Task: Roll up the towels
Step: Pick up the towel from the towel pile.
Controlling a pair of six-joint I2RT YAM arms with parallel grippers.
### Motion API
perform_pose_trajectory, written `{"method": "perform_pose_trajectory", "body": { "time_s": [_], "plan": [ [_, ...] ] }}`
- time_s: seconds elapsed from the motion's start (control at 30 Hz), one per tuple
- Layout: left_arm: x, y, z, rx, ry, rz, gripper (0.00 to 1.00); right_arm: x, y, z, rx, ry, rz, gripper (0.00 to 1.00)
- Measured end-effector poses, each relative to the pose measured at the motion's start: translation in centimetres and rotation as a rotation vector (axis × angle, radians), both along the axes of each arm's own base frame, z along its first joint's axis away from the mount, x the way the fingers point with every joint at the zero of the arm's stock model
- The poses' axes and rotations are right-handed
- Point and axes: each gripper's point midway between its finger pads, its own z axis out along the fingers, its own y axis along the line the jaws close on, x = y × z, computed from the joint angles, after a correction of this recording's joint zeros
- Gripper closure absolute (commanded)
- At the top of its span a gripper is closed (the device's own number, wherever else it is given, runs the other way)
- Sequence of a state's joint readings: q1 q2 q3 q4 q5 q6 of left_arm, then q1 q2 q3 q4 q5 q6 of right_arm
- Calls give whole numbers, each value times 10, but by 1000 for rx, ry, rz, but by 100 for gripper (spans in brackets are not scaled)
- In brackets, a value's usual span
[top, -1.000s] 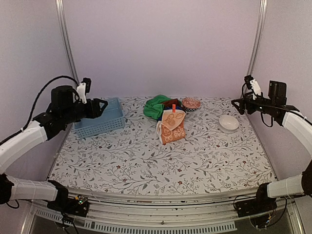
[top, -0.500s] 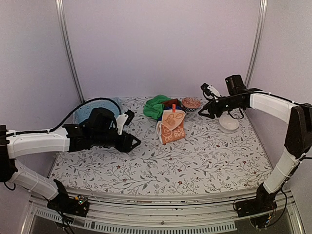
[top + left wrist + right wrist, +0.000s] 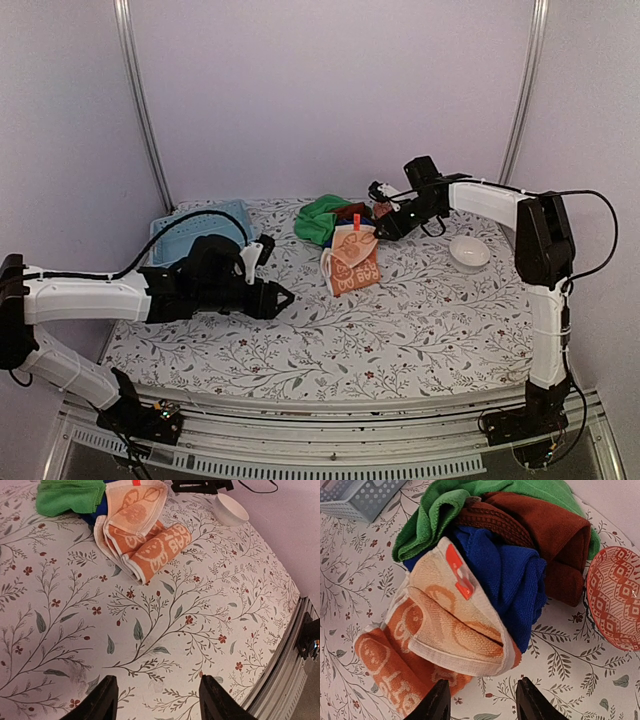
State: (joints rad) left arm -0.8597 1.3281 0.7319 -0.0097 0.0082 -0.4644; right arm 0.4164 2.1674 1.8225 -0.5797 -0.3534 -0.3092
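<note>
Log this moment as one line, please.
phase: pre-grasp | left gripper: open, empty, over table | right gripper: open, empty, near towels | towels: heaped, none held

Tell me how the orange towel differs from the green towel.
The orange towel carries a cream pattern and a red tag; the green towel is plain. The orange towel lies at the near side of the heap, partly rolled; the green towel is bunched at its far side. Both are soft cloths in one heap.

Robot lab booth: plain white walls (image 3: 330,90), aluminium corner posts (image 3: 139,100), floral-clothed table (image 3: 430,330)
</note>
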Motion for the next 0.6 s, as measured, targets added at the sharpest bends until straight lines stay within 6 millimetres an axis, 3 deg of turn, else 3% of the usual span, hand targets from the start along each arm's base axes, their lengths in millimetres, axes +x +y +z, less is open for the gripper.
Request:
{"method": "perform_pose_trajectory", "body": {
  "time_s": [0.17,0.37,0.6],
  "plan": [
    [0,-2,2,-11,-6,0,42,16,-2,-17,-39,9,-41,62],
    [1,-1,-2,3,-5,13,42,26,2,-16,-32,2,-47,71],
    [4,0,-10,31,-2,32,42,27,5,-16,-25,12,-39,71]
  ]
}}
